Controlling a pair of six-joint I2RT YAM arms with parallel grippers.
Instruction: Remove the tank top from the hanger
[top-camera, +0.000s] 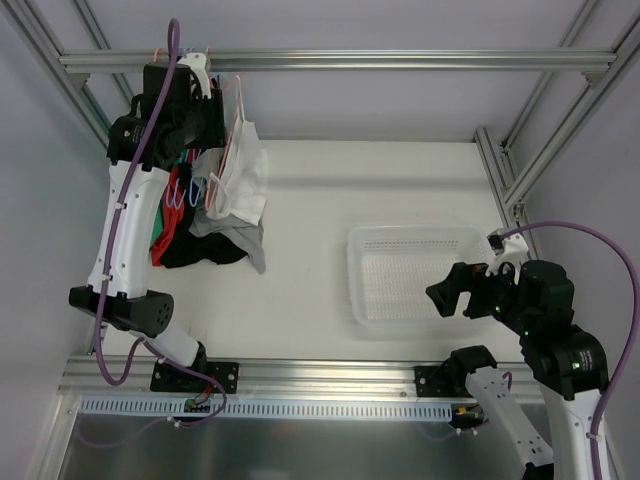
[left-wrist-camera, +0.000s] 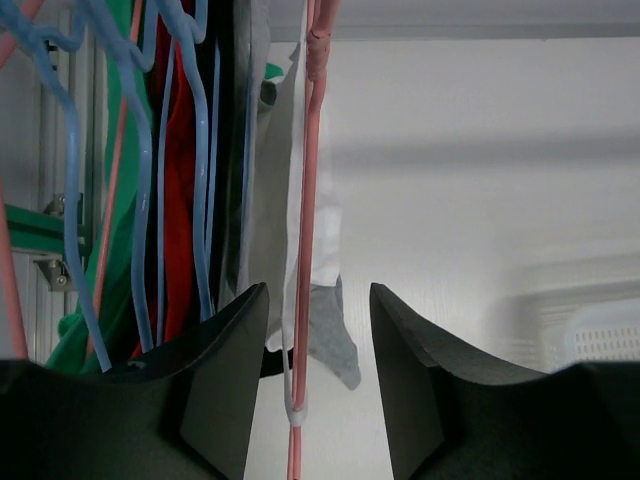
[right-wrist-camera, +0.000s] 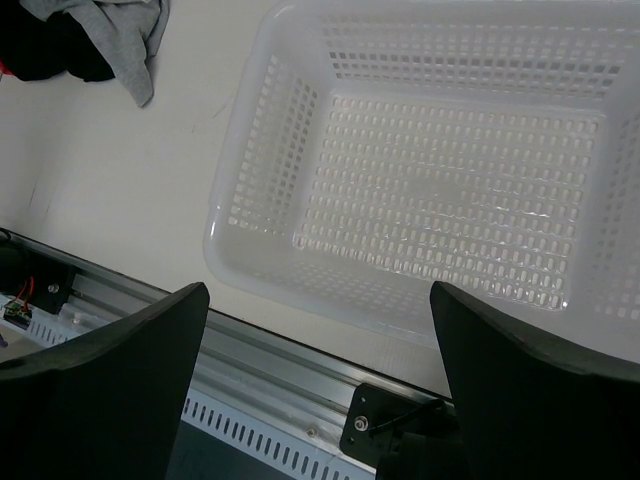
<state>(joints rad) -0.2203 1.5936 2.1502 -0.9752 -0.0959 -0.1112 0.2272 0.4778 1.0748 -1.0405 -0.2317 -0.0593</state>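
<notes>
Left gripper (left-wrist-camera: 318, 290): raised to the rail (top-camera: 350, 60), jaws partway apart, straddling the pink hanger (left-wrist-camera: 308, 200) with a gap showing on either side of the wire.
Pink hanger: hangs from the rail, rightmost of the row.
Tank top (top-camera: 243, 165): white, hanging on the pink hanger, over the far-left part of the table (top-camera: 310, 260).
Neighbouring clothes: red garment (left-wrist-camera: 178, 200) among blue hangers (left-wrist-camera: 200, 150), left of the tank top.
Right gripper (right-wrist-camera: 318, 290): jaws wide, holding nothing, above the near side of the basket (right-wrist-camera: 262, 160).
</notes>
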